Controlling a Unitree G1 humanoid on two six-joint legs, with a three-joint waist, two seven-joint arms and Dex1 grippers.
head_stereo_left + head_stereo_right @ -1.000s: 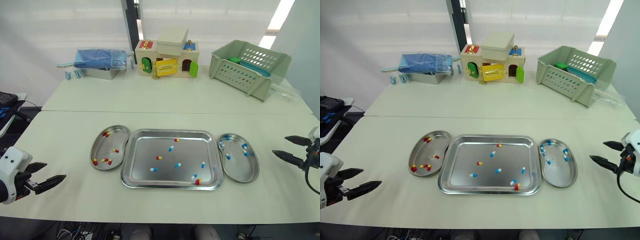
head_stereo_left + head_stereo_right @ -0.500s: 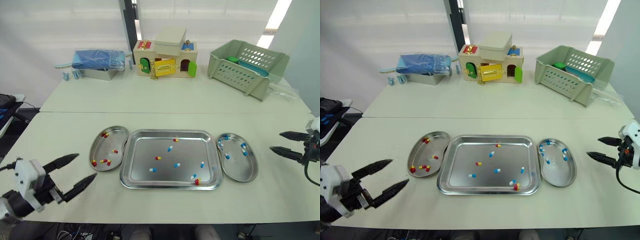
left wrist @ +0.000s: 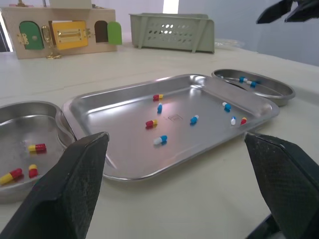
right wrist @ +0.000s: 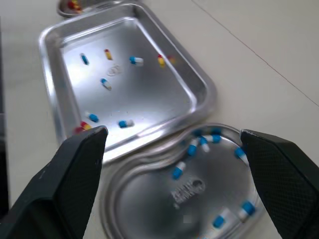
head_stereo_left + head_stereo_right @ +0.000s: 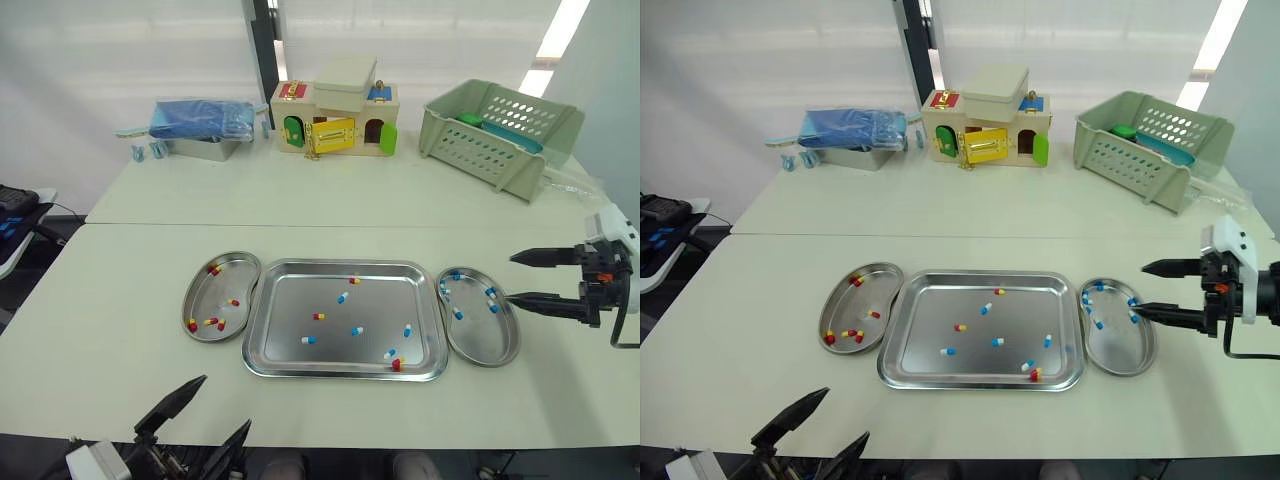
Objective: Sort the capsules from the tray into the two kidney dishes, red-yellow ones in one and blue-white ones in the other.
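Steel tray (image 5: 345, 263), frame centre: about eight capsules (image 5: 356, 330) left (three red-yellow, five blue-white). Several red-yellow in left dish (image 5: 215, 290), blue-white in right dish (image 5: 485, 340). Mid-right, right gripper (image 5: 509, 278) jaws spread, empty; bottom left, left gripper (image 5: 225, 401) likewise.

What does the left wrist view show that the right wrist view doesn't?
Left wrist view: the wooden toy house and the green basket at the back of the table, plus most of the left kidney dish with its red-yellow capsules.
Right wrist view: a faint stamped mark on the floor of the right kidney dish.
Both: the tray, its loose capsules, and the right kidney dish's blue-white capsules.
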